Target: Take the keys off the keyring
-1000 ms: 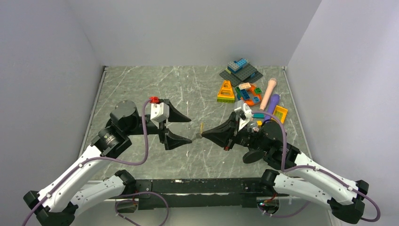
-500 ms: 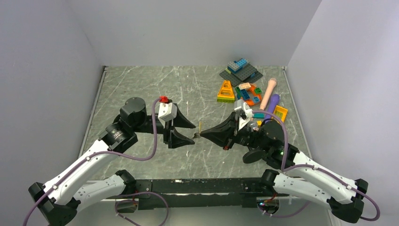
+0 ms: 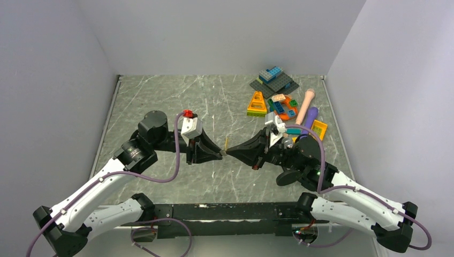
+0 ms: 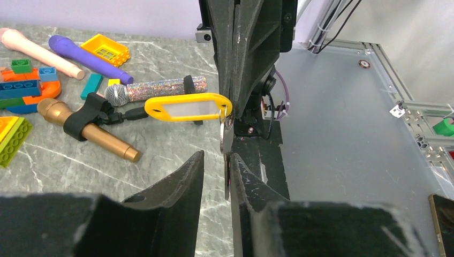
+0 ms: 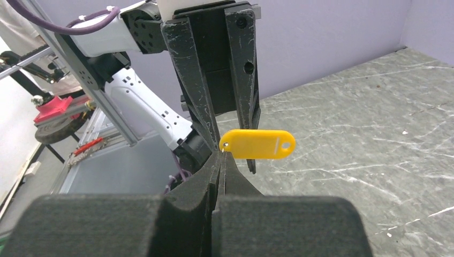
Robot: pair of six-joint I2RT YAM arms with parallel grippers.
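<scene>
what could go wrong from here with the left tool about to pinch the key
1. The key hangs thin and edge-on, close to one finger of the left tool rather than centred, so closing may nudge it aside.
2. The yellow tag shares the keyring and sits close to the left fingertips in the right wrist view, so it could get caught.
3. The right tool pinches the keyring only at its tips, so a pull might slip it out.

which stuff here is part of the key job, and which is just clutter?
In the job:
- keyring with its yellow tag
- key hanging from it
- right gripper, shut on the keyring
- left gripper, open at the key

Clutter:
- gold microphone
- glitter microphone
- purple microphone
- pink microphone
- toy bricks
</scene>
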